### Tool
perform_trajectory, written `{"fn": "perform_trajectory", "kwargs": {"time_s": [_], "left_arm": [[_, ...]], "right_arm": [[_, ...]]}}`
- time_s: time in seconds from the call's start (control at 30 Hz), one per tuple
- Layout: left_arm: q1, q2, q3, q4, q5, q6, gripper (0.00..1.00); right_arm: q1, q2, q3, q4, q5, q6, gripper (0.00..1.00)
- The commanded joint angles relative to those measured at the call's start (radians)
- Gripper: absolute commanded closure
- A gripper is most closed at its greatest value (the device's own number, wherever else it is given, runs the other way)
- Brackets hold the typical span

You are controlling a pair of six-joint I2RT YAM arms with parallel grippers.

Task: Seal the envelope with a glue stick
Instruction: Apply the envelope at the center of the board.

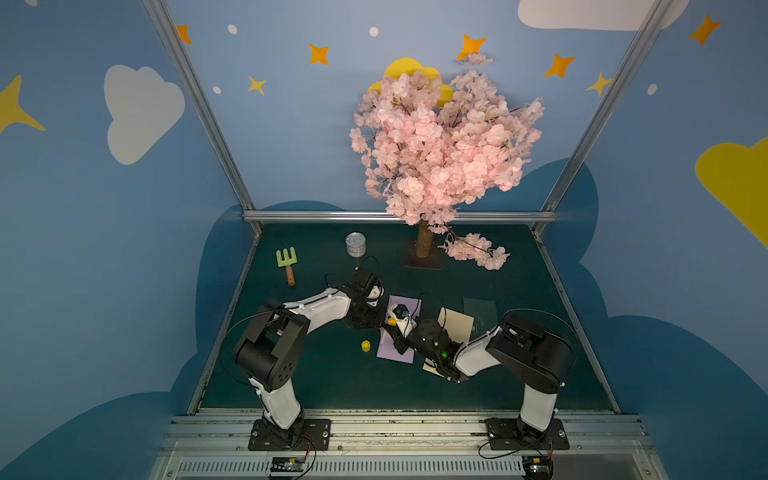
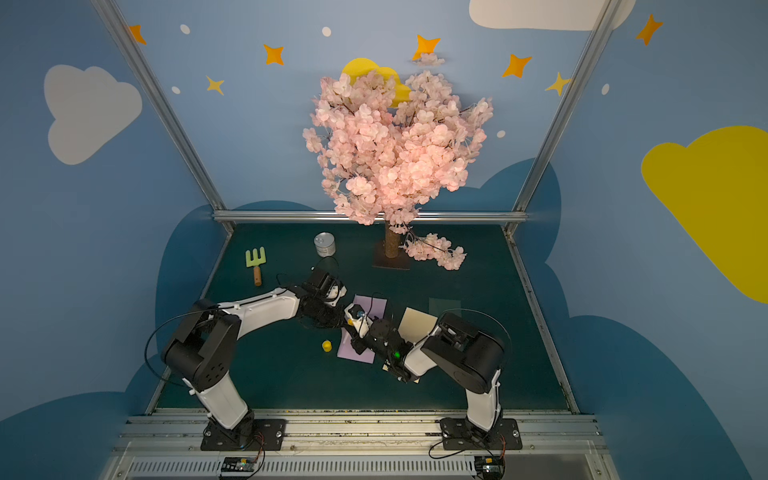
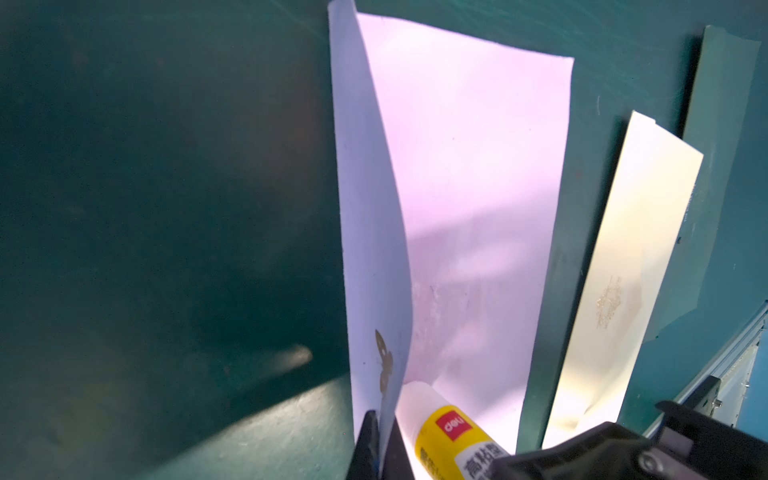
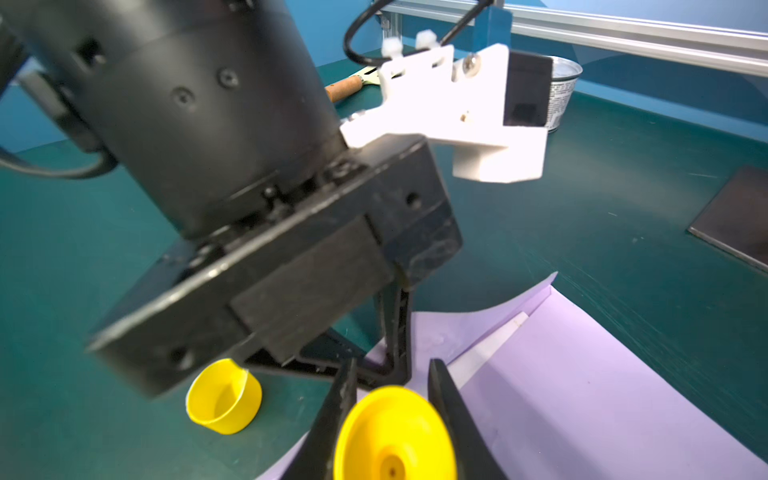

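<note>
A lavender envelope [image 1: 388, 349] [image 3: 478, 166] lies mid-table on the green mat. Its flap [image 3: 361, 208] stands upright, pinched between the fingers of my left gripper [image 3: 382, 453] [image 1: 377, 312], which is shut on it. My right gripper [image 4: 392, 374] [image 1: 395, 325] is shut on the yellow glue stick [image 4: 395, 436] [image 3: 449, 432] [image 2: 351, 321]. The stick is uncapped, and its white glue end [image 3: 415, 399] rests on the envelope beside the raised flap. The yellow cap [image 1: 365, 345] [image 4: 224, 397] lies open on the mat left of the envelope.
Right of the lavender one lie a cream envelope [image 1: 457, 322] [image 3: 636, 270] and a dark green one [image 1: 480, 307]. Farther back are a tin can [image 1: 355, 244], a small green rake [image 1: 287, 264] and a pink blossom tree [image 1: 424, 245] on a flat base.
</note>
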Motion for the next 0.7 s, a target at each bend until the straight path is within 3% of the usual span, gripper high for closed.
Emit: {"fn": "perform_trajectory", "kwargs": {"time_s": [0.0, 0.47, 0.67], "left_arm": [[-0.002, 0.003, -0.010, -0.077, -0.041, 0.022, 0.97], [-0.002, -0.011, -0.024, -0.075, -0.034, 0.018, 0.97], [-0.002, -0.007, -0.021, -0.081, -0.041, 0.016, 0.97]], "right_arm": [[-0.006, 0.024, -0.005, -0.153, 0.122, -0.016, 1.00], [-0.067, 0.125, 0.141, -0.189, 0.303, -0.010, 1.00], [-0.067, 0.095, 0.094, -0.140, 0.202, 0.004, 1.00]]}}
